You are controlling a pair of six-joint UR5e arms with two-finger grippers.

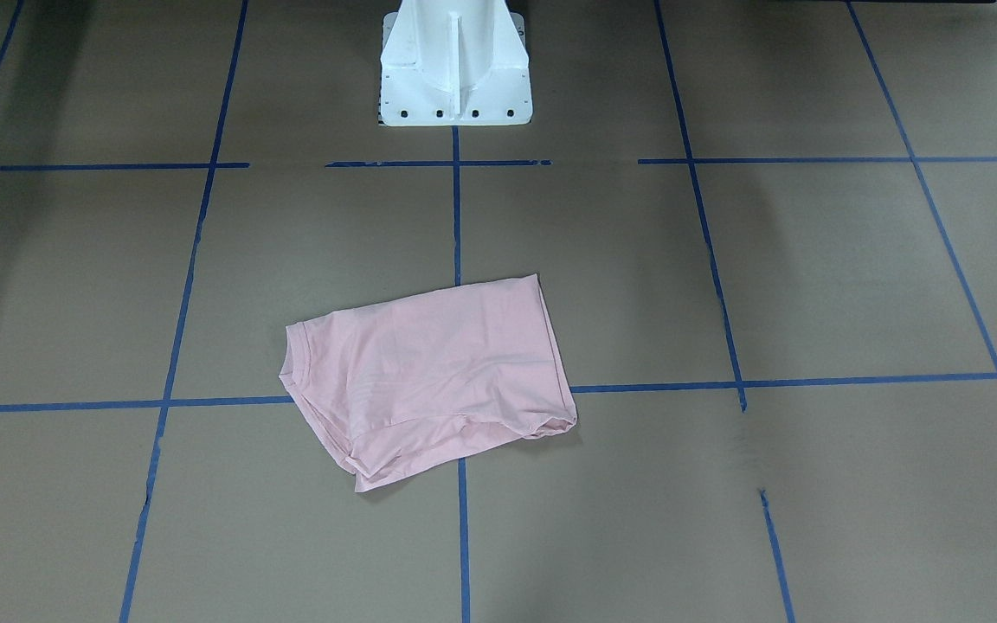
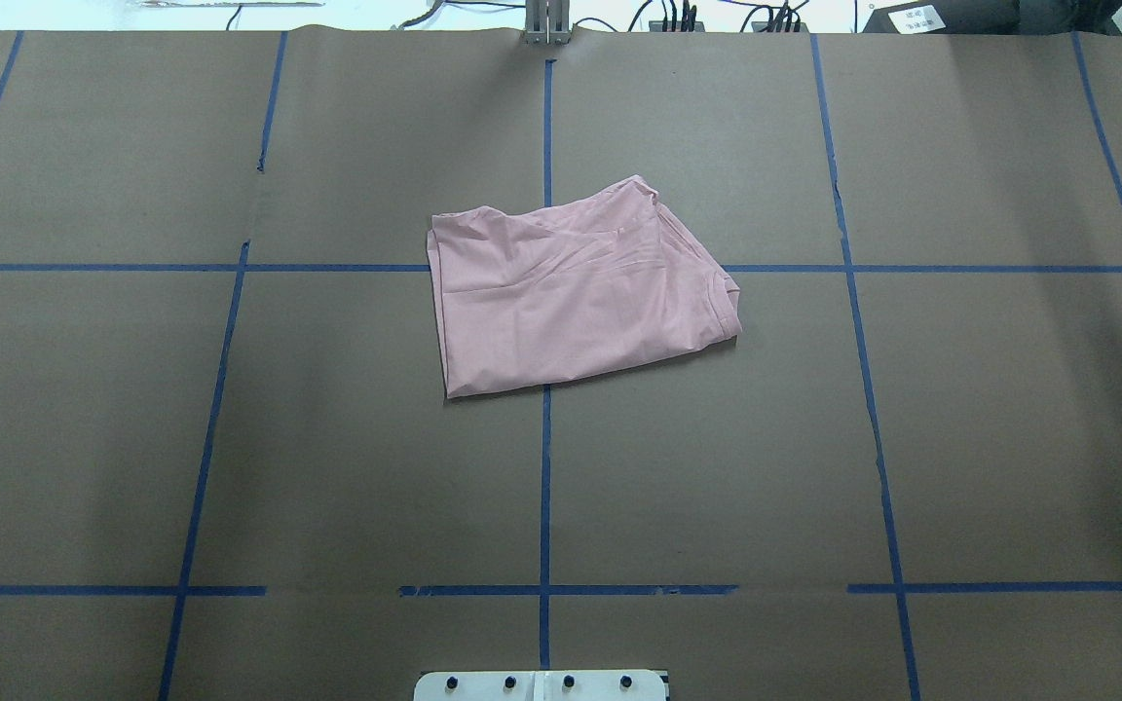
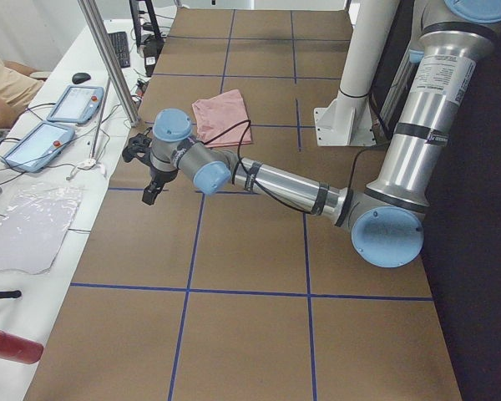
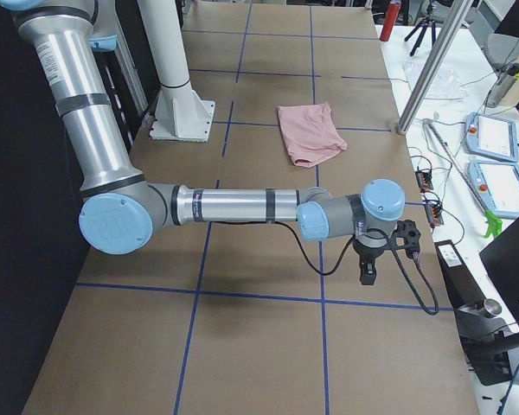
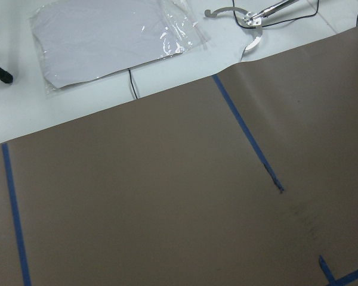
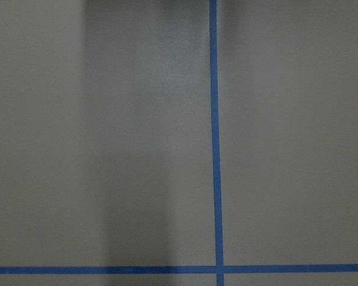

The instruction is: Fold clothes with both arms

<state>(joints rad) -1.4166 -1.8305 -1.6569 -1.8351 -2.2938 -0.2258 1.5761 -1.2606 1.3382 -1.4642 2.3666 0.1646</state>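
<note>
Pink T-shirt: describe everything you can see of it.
The pale pink T-shirt lies folded into a rough, skewed rectangle of soft, wrinkled knit, plain side up, no print showing. Its ribbed neck points toward the robot's right. It rests on the brown paper table cover, over blue tape lines; nothing else touches it.

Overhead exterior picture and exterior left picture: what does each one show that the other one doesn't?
Only the overhead view shows the creases and the stitched edge band of the T-shirt clearly. Only the exterior left view shows the left arm with its end effector pointing down and two tablets. Both show the folded pink T-shirt, the brown table with blue tape lines, and the white pedestal base.
</note>
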